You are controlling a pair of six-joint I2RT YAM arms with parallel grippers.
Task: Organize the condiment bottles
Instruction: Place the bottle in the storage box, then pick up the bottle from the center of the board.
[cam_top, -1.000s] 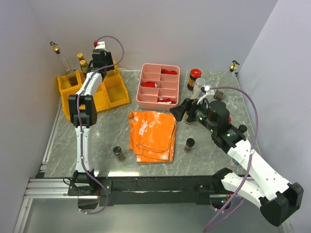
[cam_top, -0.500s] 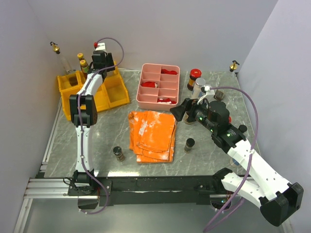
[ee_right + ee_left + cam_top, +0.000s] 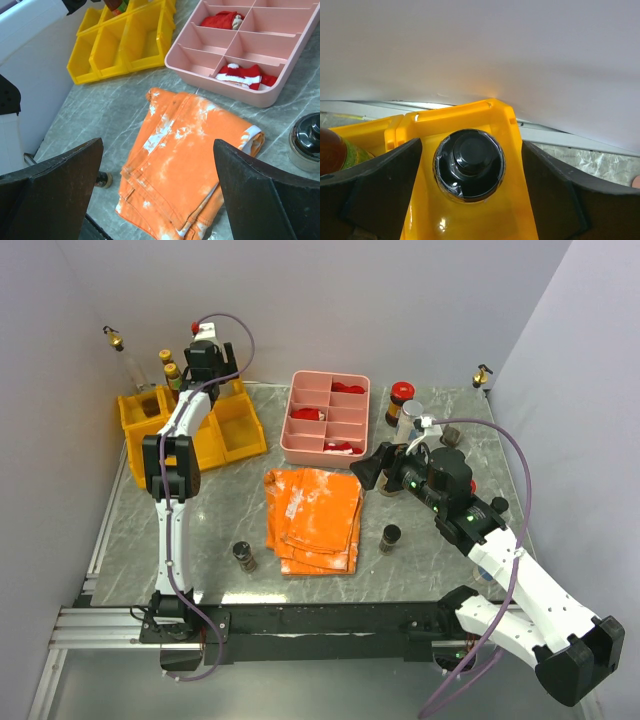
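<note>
A black-capped bottle [image 3: 469, 165] stands upright in a back corner of the yellow bins [image 3: 492, 112], close to the rear wall. The left claw [image 3: 470, 146] hangs over it with its fingers [image 3: 380, 185] spread wide. One finger sits on each side of the cap, neither touches it, and the claw holds nothing. At the left edge of that wrist view, a brown bottle [image 3: 331, 149] with a green label shows in the neighbouring compartment. From above, two yellow-capped bottles [image 3: 170, 368] rise at the back of the bins beside the left arm. Whether they stand inside a compartment or just behind it is hard to tell.

The other bottles are out on the table [image 3: 210, 510]. At the back right, beside the pink tray [image 3: 318, 457], stand a red-capped bottle [image 3: 400, 403], a clear jar [image 3: 410, 420] just in front of it, and a small jar [image 3: 450, 435] a little further right. A dark bottle [image 3: 390, 538] stands upright just right of the orange cloth [image 3: 312, 518]. Another dark bottle [image 3: 244, 557] stands off the cloth's near left corner.

The right claw [image 3: 157, 145] hovers by the cloth's far right corner, in front of the tray. Its fingers [image 3: 50, 190] are wide apart, with nothing between them. Red pieces [image 3: 245, 75] lie in some of the tray's compartments.
</note>
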